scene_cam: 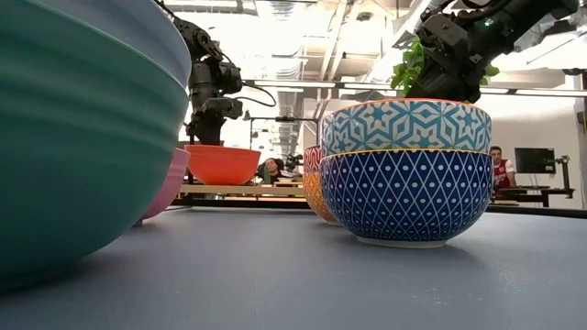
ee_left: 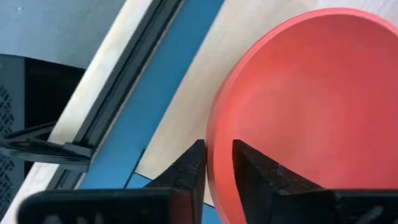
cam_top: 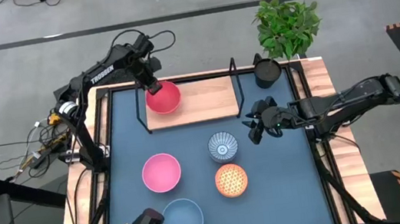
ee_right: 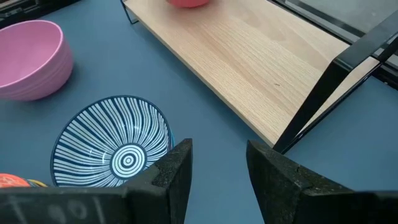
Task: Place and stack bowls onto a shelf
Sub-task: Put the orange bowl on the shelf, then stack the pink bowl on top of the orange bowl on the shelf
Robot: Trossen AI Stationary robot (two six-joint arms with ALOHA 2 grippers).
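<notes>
A red bowl [cam_top: 163, 98] [ee_left: 311, 112] sits by its base on the left end of the wooden shelf [cam_top: 206, 99]. My left gripper [cam_top: 151, 83] [ee_left: 217, 165] points down at the bowl's far-left rim, slightly open, one finger on each side of the rim. My right gripper [cam_top: 256, 125] [ee_right: 217, 168] hangs open and holding nothing above the table, right of the shelf's right end. On the blue table stand a pink bowl [cam_top: 161, 171], a blue-striped white bowl [cam_top: 222, 146] [ee_right: 115, 149], an orange dotted bowl [cam_top: 231, 179] and a pale blue bowl [cam_top: 182, 219]. My left gripper comes from above with one finger [ee_left: 255, 171] inside the red bowl and one finger [ee_left: 189, 171] outside its rim [ee_left: 219, 140]. The bowl stands upright on the shelf. Whether either finger touches the rim, I cannot tell.
A black cup [cam_top: 267, 71] and a potted plant [cam_top: 288, 24] stand at the far right corner. The shelf's black wire frame [cam_top: 237, 84] rises at its ends. The right half of the shelf board [ee_right: 249, 62] is bare wood.
</notes>
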